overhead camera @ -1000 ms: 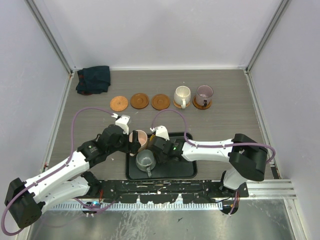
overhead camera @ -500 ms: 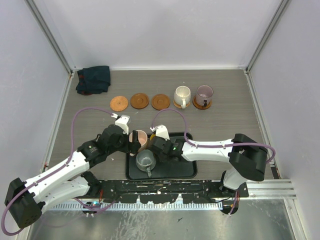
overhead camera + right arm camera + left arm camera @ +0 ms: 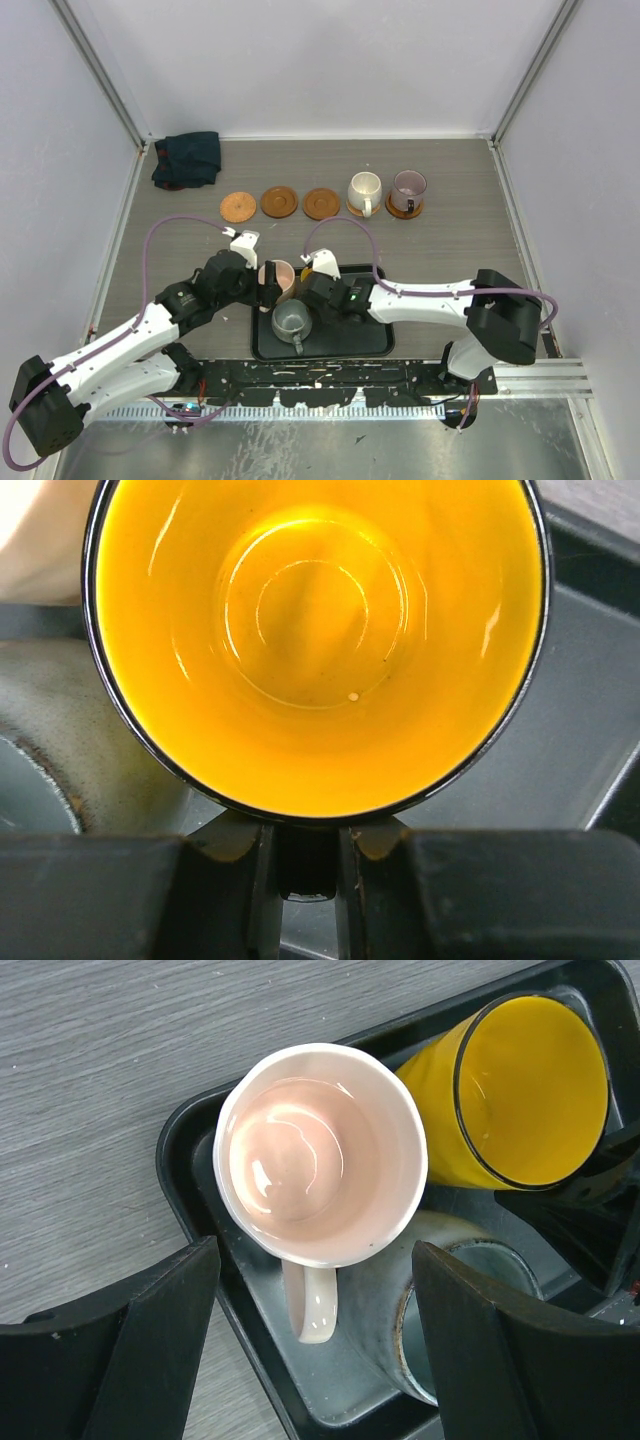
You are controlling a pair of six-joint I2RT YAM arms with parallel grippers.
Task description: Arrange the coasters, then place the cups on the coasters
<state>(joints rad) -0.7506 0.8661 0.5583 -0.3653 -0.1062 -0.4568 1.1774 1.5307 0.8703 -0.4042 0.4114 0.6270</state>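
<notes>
- Yellow cup (image 3: 320, 630) fills my right wrist view. My right gripper (image 3: 305, 880) is pinched nearly closed on a narrow dark bit just under its black rim. Handle, I think, but can't quite tell.
- My left gripper (image 3: 315, 1260) is spread wide either side of the pink cup (image 3: 320, 1150), holding nothing, with a gap on both sides.
- Tight spot: the pink cup sits in the far-left corner of the black tray (image 3: 172, 1175), close to the rim. The yellow one looks pressed against it, and the grey cup (image 3: 440, 1310) is just beside its handle.
- Three bare coasters (image 3: 279, 201) sit in a row well apart from the tray, then the cream cup (image 3: 364, 190) and mauve cup (image 3: 408, 188), each on a coaster.
- From above, the yellow cup is mostly hidden under my right wrist, and the grey cup is cut off in both wrist views.
</notes>
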